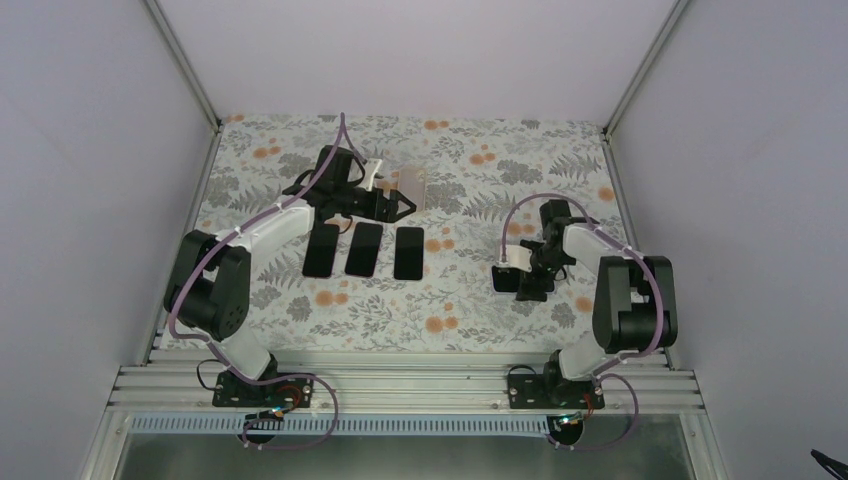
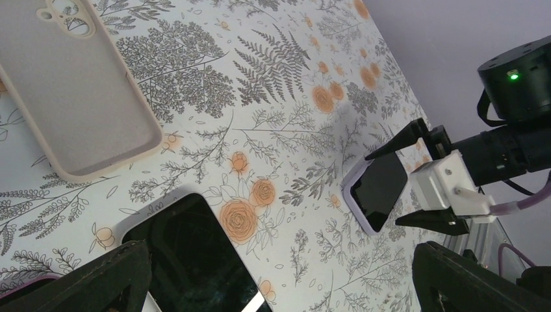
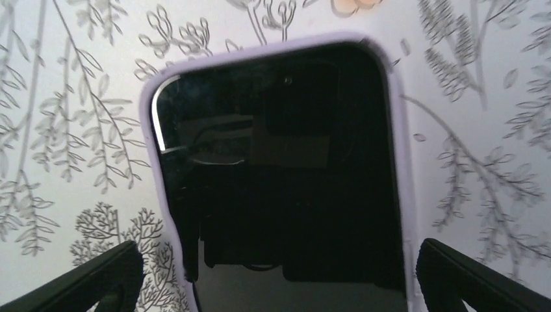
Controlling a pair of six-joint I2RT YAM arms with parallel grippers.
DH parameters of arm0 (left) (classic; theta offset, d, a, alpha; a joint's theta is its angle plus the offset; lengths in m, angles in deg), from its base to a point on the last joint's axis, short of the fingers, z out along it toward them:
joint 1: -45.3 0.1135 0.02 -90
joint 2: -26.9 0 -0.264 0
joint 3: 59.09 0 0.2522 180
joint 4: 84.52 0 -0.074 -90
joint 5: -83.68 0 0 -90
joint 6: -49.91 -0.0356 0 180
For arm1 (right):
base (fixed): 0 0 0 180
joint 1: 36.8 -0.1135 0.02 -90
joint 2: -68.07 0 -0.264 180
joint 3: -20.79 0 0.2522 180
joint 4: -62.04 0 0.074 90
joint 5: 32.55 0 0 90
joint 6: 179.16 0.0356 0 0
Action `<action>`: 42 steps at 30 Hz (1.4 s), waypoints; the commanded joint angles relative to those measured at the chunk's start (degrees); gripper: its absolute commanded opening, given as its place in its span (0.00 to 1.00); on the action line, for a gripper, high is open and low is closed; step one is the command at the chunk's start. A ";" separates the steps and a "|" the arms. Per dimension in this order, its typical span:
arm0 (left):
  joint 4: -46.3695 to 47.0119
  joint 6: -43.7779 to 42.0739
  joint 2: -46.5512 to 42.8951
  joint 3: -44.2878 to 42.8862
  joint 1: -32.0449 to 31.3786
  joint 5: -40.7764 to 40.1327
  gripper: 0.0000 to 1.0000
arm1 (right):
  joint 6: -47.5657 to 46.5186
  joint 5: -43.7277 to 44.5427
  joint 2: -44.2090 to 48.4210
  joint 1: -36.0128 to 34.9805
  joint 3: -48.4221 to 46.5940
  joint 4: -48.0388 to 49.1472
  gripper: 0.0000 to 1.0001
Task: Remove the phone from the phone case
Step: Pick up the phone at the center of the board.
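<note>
Right wrist view: the right gripper (image 3: 279, 286) hangs, jaws apart, over the phone (image 3: 279, 188) in its lilac case (image 3: 406, 195), filling mid-frame. Probably best: close on the case's long edges, then let the left gripper (image 2: 286, 286), jaws also apart near the beige empty case (image 2: 78, 97), peel a corner.

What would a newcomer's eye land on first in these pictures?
Three black phones lie in a row left of centre on the floral table, near the left gripper. An empty beige case lies beyond them; at right, the open right gripper hangs over a phone in a lilac case.
</note>
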 commanded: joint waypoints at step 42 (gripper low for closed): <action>9.58 7.59 -0.47 1.70 0.47 13.04 1.00 | 22.66 -15.08 1.77 -3.94 -15.58 5.58 0.49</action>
